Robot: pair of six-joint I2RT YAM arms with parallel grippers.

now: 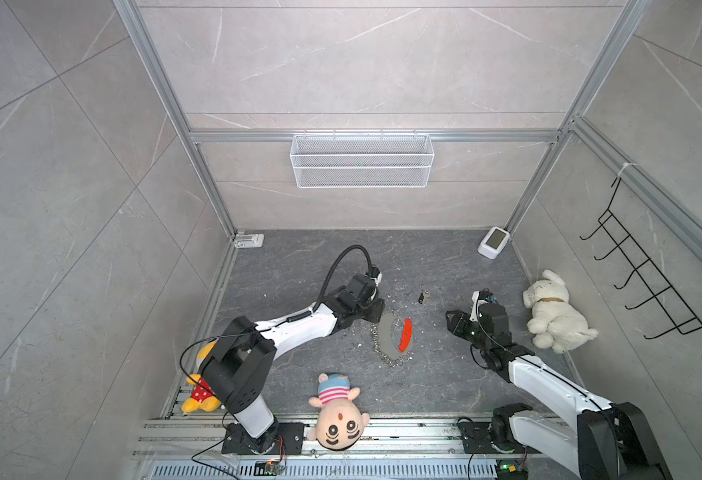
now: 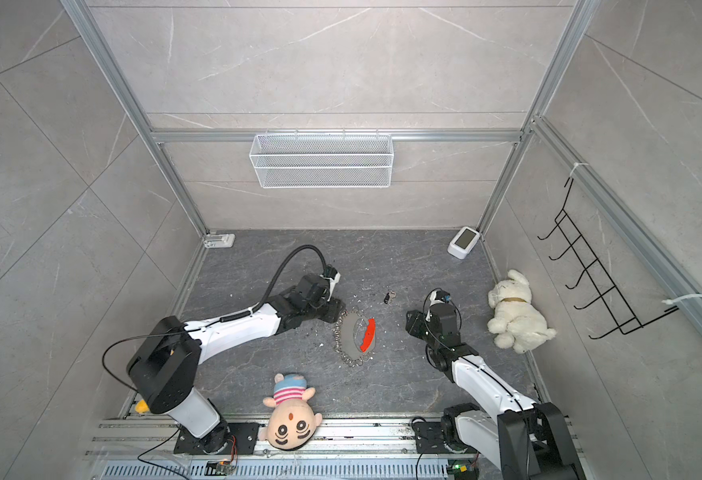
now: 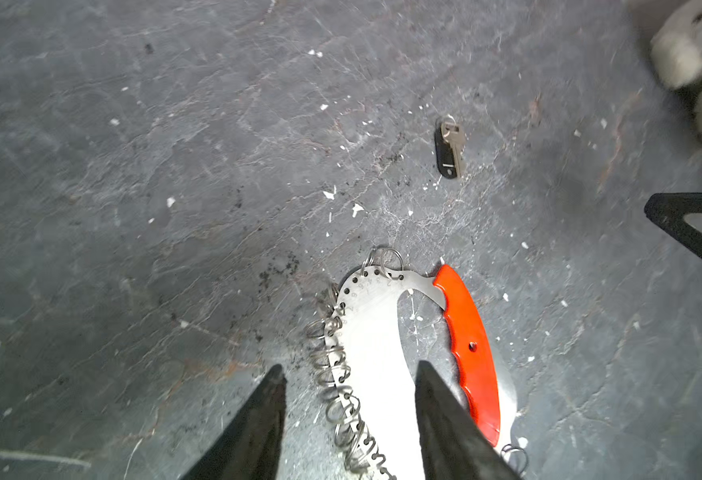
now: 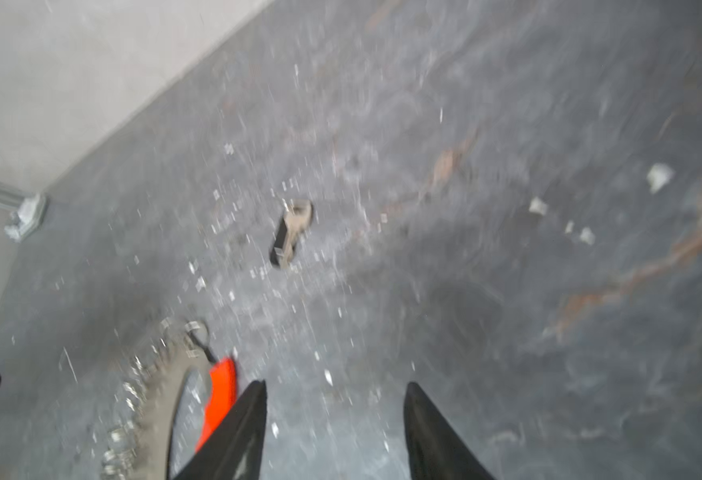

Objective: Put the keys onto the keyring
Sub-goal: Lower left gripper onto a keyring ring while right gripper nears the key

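Silver keyring (image 3: 366, 332) numerals, left wrist view only

You are looking past the left end effector (image 3: 350, 365): its two black fingers (image 3: 445, 424) stand apart, with the keyring (image 3: 372, 316) and its flat metal band between them. The keyring's red segment (image 3: 470, 349) is partly hidden by one finger. The keys (image 3: 450, 146) lie alone on the speckled grey table (image 3: 133, 208), beyond the keyring and well apart from it, and a white plush toy (image 3: 690, 54) is blurred at the frame's edge.
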